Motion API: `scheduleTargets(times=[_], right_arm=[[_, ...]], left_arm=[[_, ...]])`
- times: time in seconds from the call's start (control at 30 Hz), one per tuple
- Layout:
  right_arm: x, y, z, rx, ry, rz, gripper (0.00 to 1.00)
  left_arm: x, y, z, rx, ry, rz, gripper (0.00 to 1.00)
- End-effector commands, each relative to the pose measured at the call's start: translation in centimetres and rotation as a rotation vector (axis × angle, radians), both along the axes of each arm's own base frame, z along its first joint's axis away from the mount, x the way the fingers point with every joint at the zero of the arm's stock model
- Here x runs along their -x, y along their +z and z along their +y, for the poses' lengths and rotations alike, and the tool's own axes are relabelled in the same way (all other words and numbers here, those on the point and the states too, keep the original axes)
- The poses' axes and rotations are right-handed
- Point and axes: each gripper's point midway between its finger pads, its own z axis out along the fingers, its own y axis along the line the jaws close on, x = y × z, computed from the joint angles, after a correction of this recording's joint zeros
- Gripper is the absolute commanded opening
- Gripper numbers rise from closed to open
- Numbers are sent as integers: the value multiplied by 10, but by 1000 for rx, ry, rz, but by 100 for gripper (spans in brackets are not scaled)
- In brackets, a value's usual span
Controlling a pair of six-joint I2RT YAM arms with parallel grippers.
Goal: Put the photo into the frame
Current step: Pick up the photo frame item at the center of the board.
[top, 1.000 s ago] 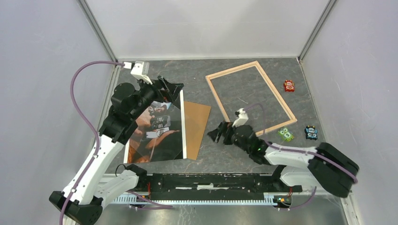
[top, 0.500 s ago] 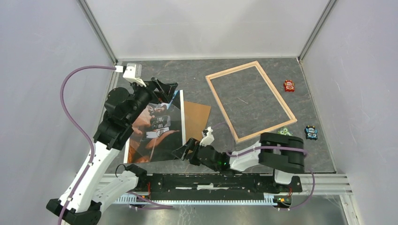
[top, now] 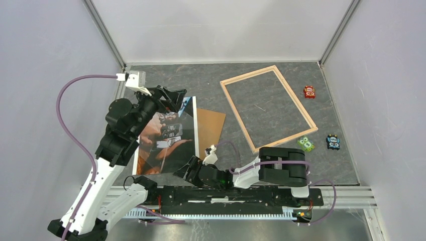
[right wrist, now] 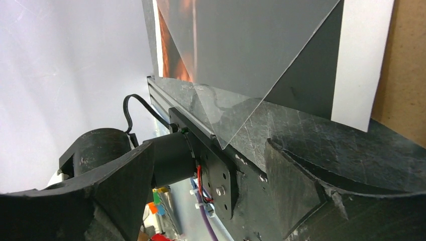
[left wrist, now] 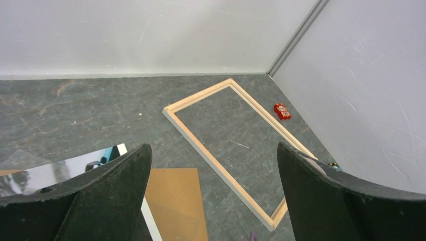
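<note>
The pale wooden frame point(top: 237, 116) lies empty on the table at the back right; it also shows in the left wrist view point(left wrist: 216, 161). The photo point(top: 168, 135) lies flat at the left with a white border on its right side. A clear sheet point(right wrist: 241, 60) lies over the photo point(right wrist: 359, 65), and the sheet's corner reaches the table's front edge. My left gripper point(top: 176, 98) is open and empty above the photo's far end point(left wrist: 213, 148). My right gripper point(top: 188, 170) is open and empty, low at the photo's near right corner point(right wrist: 210, 148).
A brown backing board point(top: 210, 131) lies partly under the photo's right side. Three small toys sit at the right: red point(top: 309, 92), green point(top: 305, 144) and dark blue point(top: 332, 142). Walls close the back and sides. The arms' black mounting rail point(top: 226, 193) runs along the front edge.
My right arm swung from beside the frame's near corner down and left to the photo's near right corner. My left gripper drifted slightly left. Photo, board and frame have not moved.
</note>
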Motion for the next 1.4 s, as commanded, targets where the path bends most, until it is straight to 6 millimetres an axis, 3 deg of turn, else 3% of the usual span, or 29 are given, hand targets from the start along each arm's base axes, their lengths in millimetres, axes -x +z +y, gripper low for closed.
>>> scheduleTargets(times=[0.0, 0.53, 0.73, 0.8, 0.9, 0.97, 1.1, 1.27, 1.37], right_arm=[[0, -7, 6, -34, -12, 47, 85], [-11, -25, 21, -60, 42, 142, 79], [-13, -30, 22, -51, 47, 154, 72], [-21, -34, 12, -18, 0, 125, 69], [-45, -28, -11, 7, -84, 40, 70], [-59, -13, -17, -53, -91, -6, 70], [-82, -7, -34, -70, -145, -54, 71], [-96, -12, -70, 26, -190, -104, 71], [-102, -13, -97, 109, -223, -161, 73]], left_arm=[[12, 34, 19, -3, 63, -115, 100], [66, 78, 92, -25, 301, -309, 100], [73, 80, 102, -21, 336, -327, 100], [75, 77, 102, -14, 331, -306, 100], [66, 46, 98, 6, 331, -206, 100], [54, 12, 89, -16, 314, -119, 100], [35, -47, 75, -56, 299, 76, 100], [20, -133, 74, -65, 394, 383, 100], [18, -173, 71, -57, 428, 512, 100]])
